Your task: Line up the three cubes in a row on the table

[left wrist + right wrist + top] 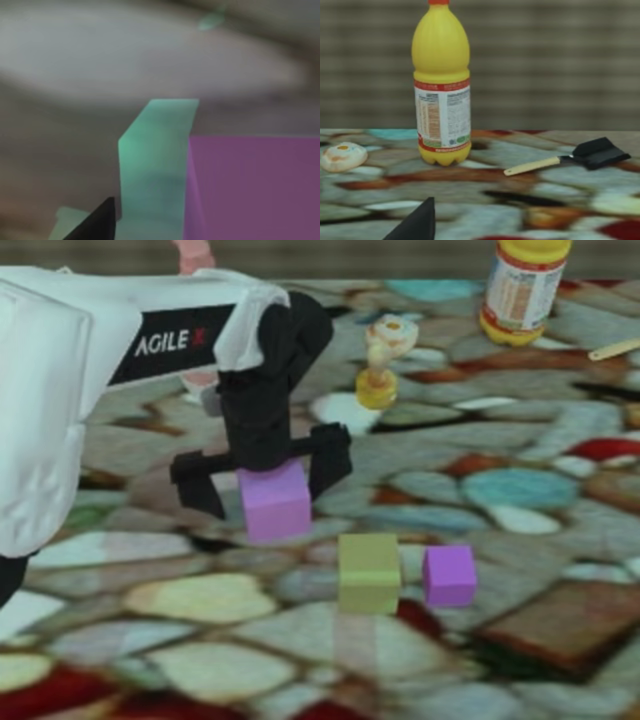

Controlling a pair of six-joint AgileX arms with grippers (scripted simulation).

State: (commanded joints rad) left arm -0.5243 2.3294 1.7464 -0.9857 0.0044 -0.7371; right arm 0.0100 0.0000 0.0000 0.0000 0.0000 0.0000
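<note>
Nearest the lower edge of the top view, two of our three cubes sit on the table (560,630), just below centre frame. The olive-green cube (369,573) is matte and mid-sized. The small deeper-purple cube (449,575) stands just beside it on the right, a thin gap between them.

Up and left of that pair, near mid-frame, sits the large light-purple cube (276,501), plain and matte. Our left gripper (262,480) straddles it from above, black fingers spread wide to either side and clear of its faces, so it is released.

Farther back, in the upper right of the top view, we note a yellow bottle (521,288) and, left of it, a small yellow-and-cream figure (383,362).

The left wrist view alone shows the light-purple face close up (252,187), beside a teal patch. The right wrist view alone shows a black spatula with a pale handle (570,157) beside the bottle (441,85); our right gripper's opening we cannot tell.
</note>
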